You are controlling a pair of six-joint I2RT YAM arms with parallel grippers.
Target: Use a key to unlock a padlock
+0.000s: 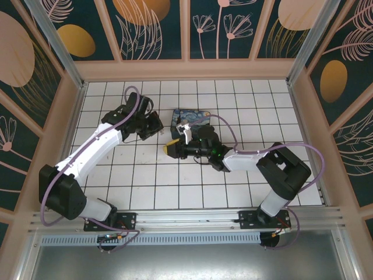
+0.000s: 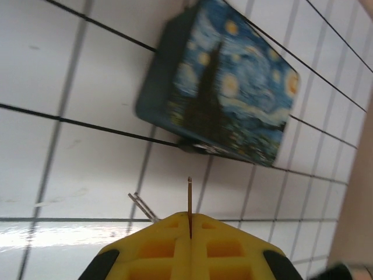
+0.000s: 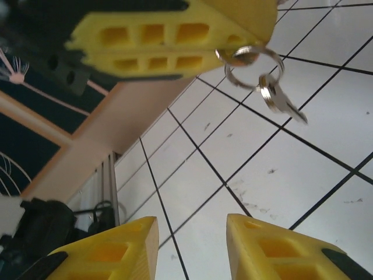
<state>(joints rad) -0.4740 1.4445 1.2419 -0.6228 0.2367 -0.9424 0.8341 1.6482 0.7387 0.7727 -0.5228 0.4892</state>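
left gripper [image 2: 190, 217] is clenching on the key ring [image 3: 236, 57], fingers fully together, with a thin metal edge poking out of the seam. Pinching the ring rather than the blade is leaving the key [image 3: 284, 102] dangling free below the tips, over the tiled table [image 1: 192, 181]. My read: it's presenting the key for a handover. blue painted box [image 2: 224, 96] is lying flat just beyond, not in either grip. right gripper [image 3: 192, 220] is pointing at the hanging key from nearby, jaws standing apart with nothing between them, probably lining up on the blade. Risk: a loose-hanging key can swing, so the grab is calling for a square approach.
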